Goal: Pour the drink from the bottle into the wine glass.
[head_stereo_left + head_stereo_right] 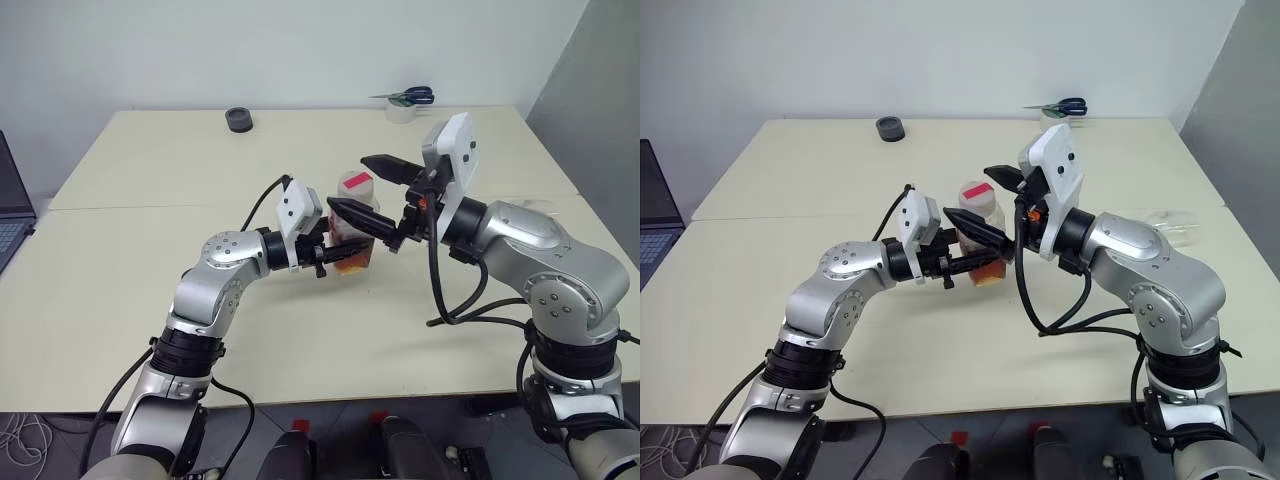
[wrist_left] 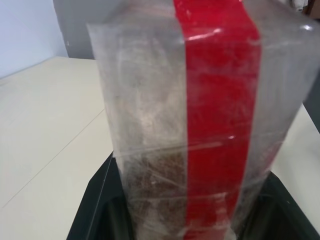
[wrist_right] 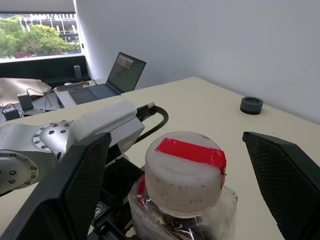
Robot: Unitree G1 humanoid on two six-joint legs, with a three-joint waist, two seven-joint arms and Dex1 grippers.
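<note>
**Ana:** Left wrist view puts the two black fingers [image 2: 95, 210] hard against the sides of the bottle [image 2: 200, 125]. So the left gripper [image 1: 335, 258] is clamped on it?

**Ben:** Yes, low on the body, holding it upright over the middle of the table [image 1: 150, 290]. The right gripper [image 1: 372, 190] is spread wide; its two fingers [image 3: 65, 195] stand either side of the cap [image 3: 185, 172] without touching it.

**Ana:** Count them for me.

**Ben:** One bottle, one cap, two grippers with two fingers each. Farther out: one dark round object [image 1: 238, 120] near the far edge, one pair of blue-handled scissors [image 1: 410, 97] lying on one roll of tape [image 1: 402, 112], one laptop [image 3: 112, 80] off to the robot's left.

**Ana:** And the bottle itself?

**Ben:** Clear, squarish, crinkled plastic with one red strip running down its side. The cap is whitish, with a red patch on top. The drink [image 1: 352, 262], amber to reddish-brown, sits in the lower part.
</note>
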